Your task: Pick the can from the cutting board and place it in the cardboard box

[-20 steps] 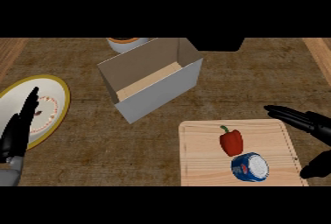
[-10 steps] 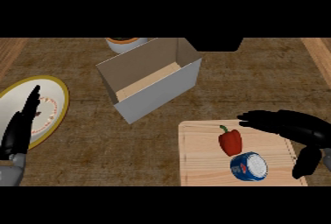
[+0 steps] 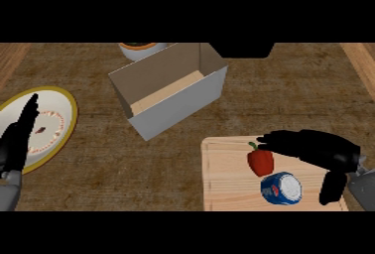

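Currently: can (image 3: pixel 281 188) upright on cutting board (image 3: pixel 227 183), below pepper (image 3: pixel 260 161) | right hand (image 3: pixel 315 149) spread above it, not touching | likely rigid, smooth, rolls; grasp across round sides | cardboard box (image 3: pixel 172 96) well up-left of board | left hand (image 3: pixel 18 139) resting, fingers straight

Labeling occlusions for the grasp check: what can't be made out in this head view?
- Right black robot hand: its fingers cover the back of the light wooden cutting board, over the red pepper; whether they touch it cannot be told.
- Blue and white can: label too small to read.
- Open grey cardboard box: its near wall hides most of the floor.
- Orange and white round container: cut off by the top edge.
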You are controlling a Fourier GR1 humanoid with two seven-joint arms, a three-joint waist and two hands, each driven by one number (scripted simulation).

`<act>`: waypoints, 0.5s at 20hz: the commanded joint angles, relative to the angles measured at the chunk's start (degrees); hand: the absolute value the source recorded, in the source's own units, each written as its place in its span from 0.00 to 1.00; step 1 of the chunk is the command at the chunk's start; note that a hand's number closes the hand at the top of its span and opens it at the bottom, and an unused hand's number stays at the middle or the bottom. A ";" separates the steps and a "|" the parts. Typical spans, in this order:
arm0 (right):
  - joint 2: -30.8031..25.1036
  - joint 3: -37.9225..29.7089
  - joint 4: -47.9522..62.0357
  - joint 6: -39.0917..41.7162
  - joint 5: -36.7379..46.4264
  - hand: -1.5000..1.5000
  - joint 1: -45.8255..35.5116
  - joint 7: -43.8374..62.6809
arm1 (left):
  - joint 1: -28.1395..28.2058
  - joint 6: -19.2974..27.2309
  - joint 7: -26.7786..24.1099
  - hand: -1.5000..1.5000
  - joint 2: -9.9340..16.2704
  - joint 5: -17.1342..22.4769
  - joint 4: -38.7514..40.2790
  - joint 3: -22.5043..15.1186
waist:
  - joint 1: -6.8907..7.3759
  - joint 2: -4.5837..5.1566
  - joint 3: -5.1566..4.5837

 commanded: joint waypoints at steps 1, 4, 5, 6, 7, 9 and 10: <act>2.43 -1.68 -2.31 3.25 3.66 0.00 0.65 1.13 | 1.08 -0.02 -0.67 0.50 -1.48 -2.72 -0.61 1.19 | -0.04 -0.02 0.01; 3.36 -3.04 -2.67 4.62 4.73 0.00 0.98 0.12 | 4.86 -1.30 0.17 0.50 -1.73 -2.24 -5.36 2.47 | 0.06 -0.04 0.01; 6.76 -2.34 1.04 3.58 5.64 0.00 -0.67 0.17 | 3.69 0.04 -1.23 0.50 -3.82 -4.13 -2.55 1.26 | 0.10 0.02 0.01; 5.18 -2.85 -2.41 5.42 5.17 0.00 0.97 -0.24 | 1.72 -2.62 -0.96 0.50 -1.77 -3.16 0.07 3.27 | -0.10 0.01 0.00; 2.11 -3.96 -7.82 6.07 3.39 0.00 5.30 -0.71 | 3.83 -1.85 0.68 0.50 -2.60 -3.25 -4.24 2.39 | -0.26 -0.09 0.01; 4.85 -3.67 -6.71 6.38 2.98 0.00 4.63 -0.37 | 1.70 -0.75 0.23 0.50 -3.83 -5.18 -2.32 1.91 | -0.21 -0.02 0.01; 3.10 -4.11 -4.55 5.08 3.49 0.00 5.27 -4.03 | 4.87 -1.20 2.53 0.50 -4.08 -4.62 -7.31 1.54 | 0.04 -0.05 0.03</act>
